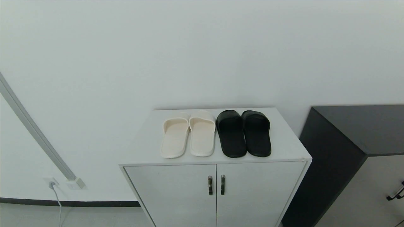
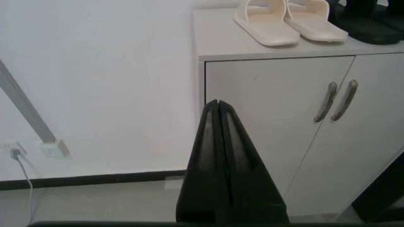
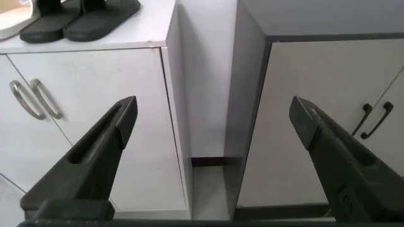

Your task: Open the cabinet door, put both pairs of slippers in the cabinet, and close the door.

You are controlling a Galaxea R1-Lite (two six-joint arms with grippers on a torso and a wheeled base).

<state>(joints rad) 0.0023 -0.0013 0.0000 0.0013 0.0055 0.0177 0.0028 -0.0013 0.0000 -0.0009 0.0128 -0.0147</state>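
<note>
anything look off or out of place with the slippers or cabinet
Nothing stands out. The cream slippers and black slippers lie in neat pairs side by side on the cabinet, and both doors are shut and flush.

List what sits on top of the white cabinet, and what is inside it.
On top of the cabinet lie two pairs side by side: cream slippers toward the robot's left, black slippers to the right. Both doors are shut, so the inside is hidden.
</note>
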